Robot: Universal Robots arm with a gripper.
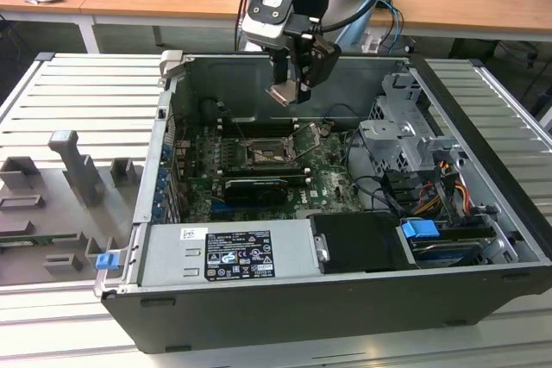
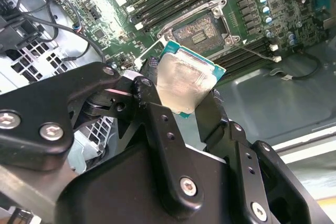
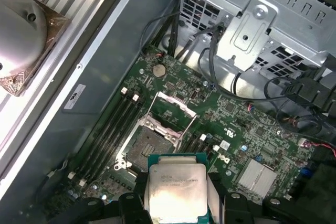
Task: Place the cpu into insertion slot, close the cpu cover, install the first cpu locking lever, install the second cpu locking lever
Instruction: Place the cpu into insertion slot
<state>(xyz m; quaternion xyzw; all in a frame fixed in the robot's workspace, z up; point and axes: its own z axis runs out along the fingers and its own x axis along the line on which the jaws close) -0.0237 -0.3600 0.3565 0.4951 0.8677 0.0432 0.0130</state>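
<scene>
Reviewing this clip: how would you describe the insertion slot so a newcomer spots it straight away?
Look into the open computer case at the green circuit board on its floor. Near the board's middle, between banks of long black memory slots, sits the insertion slot: the one dark square with a silvery rim, unlike the narrow strips beside it.

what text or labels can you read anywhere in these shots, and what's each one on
Nothing here is clear enough to quote.
power supply label: lines of print, too small.
cpu, held in the gripper: faint print on its face, blurred.
case wall sticker: dark marks, too small.
green circuit board: white markings, too small.
</scene>
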